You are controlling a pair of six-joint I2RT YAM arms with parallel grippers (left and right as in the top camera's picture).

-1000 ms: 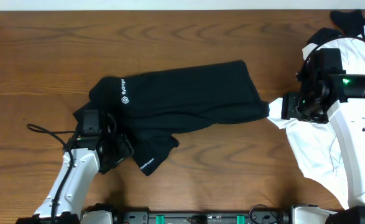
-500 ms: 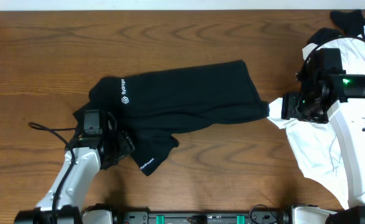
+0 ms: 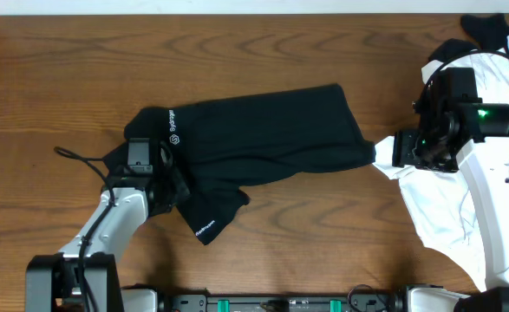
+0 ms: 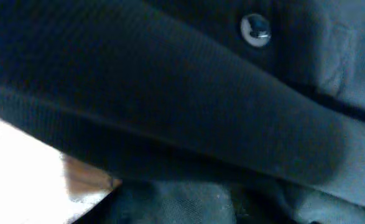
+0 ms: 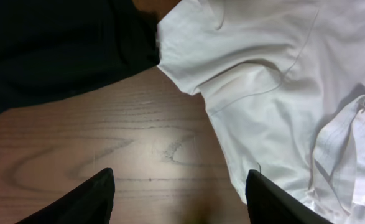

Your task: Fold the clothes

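The black shirt (image 3: 263, 130) lies roughly folded across the middle of the table, with a white logo near its left end. My left gripper (image 3: 166, 178) is pushed into the shirt's lower left edge. In the left wrist view black fabric (image 4: 170, 93) fills nearly everything and hides the fingers. My right gripper (image 5: 179, 180) stands open over bare wood, nothing between its fingers. It hovers between the shirt's right end (image 5: 58, 43) and a white garment (image 5: 263, 74).
The white garment (image 3: 488, 199) spreads over the table's right side under the right arm, and a dark garment (image 3: 488, 28) lies at the far right corner. A black cable (image 3: 81, 159) loops out left of the left arm. Bare wooden table (image 3: 46, 78) shows at the far left.
The left arm has moved forward and slightly right, bringing its gripper further onto the shirt's lower left edge. The right arm and the shirt's shape look the same.
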